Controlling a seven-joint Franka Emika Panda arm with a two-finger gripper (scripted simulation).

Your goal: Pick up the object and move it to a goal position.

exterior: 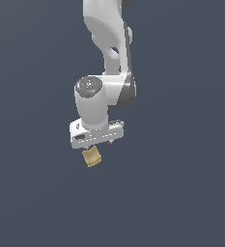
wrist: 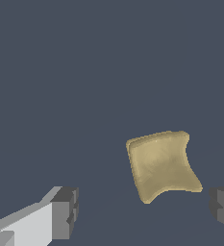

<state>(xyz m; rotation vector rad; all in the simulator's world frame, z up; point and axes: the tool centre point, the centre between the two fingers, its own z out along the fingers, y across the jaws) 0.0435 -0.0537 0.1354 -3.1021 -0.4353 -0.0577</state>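
Plain dark slate-blue ground [exterior: 181,193] is filling both views. White Panda gripper [wrist: 142,214] is hanging with fingers [wrist: 65,211] spread wide, gripping nothing. Small tan blocky object with a concave face [wrist: 161,165] is lying between the fingertips, untouched.

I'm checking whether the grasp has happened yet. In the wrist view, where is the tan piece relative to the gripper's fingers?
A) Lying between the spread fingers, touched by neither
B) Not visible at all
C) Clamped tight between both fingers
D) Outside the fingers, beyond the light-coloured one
A: in the wrist view the tan piece lies in the gap of the open gripper, with floor visible between it and each of the fingers.
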